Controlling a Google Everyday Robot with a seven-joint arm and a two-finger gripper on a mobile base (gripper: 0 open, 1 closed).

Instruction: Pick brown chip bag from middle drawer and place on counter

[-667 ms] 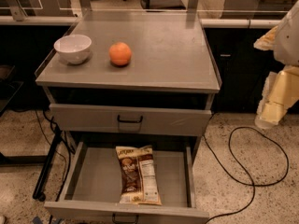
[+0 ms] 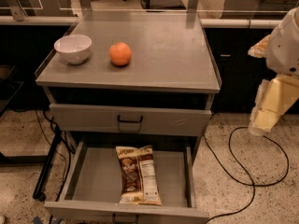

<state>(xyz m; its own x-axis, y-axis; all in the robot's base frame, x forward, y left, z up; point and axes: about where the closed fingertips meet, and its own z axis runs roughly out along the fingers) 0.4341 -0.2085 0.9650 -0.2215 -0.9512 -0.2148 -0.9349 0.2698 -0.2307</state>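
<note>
The brown chip bag (image 2: 137,175) lies flat in the open middle drawer (image 2: 93,181), lengthwise, its white nutrition panel to the right. The drawer is pulled out under the closed drawer front (image 2: 130,120) with a black handle. The counter (image 2: 163,50) is the grey cabinet top above. My gripper (image 2: 267,111) hangs at the right edge of the view, beside the cabinet and higher than the counter. It is well to the right of the bag and holds nothing that I can see.
A white bowl (image 2: 73,48) and an orange (image 2: 120,53) stand on the counter's left half. A black cable (image 2: 243,171) loops over the speckled floor right of the cabinet. Dark cabinets and a rail run behind.
</note>
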